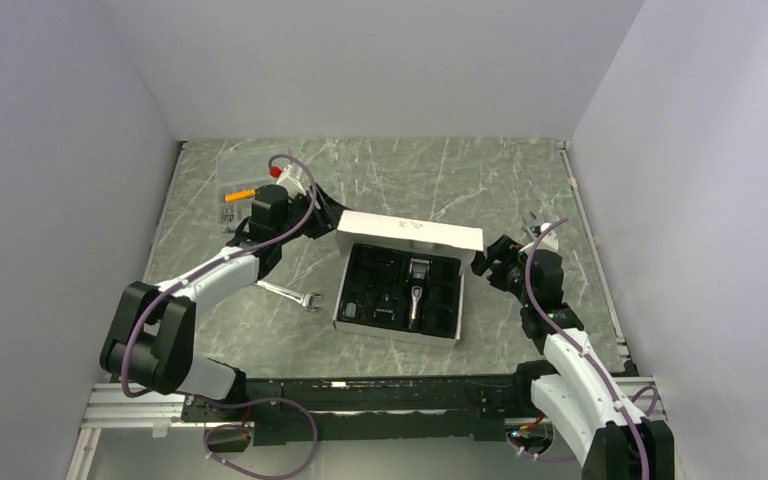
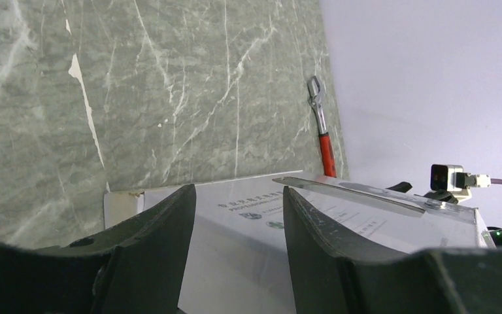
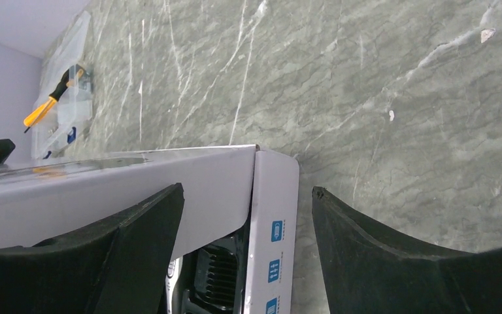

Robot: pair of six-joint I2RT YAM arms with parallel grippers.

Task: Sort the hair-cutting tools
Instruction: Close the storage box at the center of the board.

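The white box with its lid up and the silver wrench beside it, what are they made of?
The white flip-lid box looks like thin cardboard with a smooth printed finish: flat folded panels, small labels. The silver open-end wrench looks like bare metal, probably steel: it glints pale grey.

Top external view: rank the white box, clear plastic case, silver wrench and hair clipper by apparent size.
1. white box
2. clear plastic case
3. hair clipper and silver wrench: about alike in length, so not ranked; the clipper looks a little thicker.
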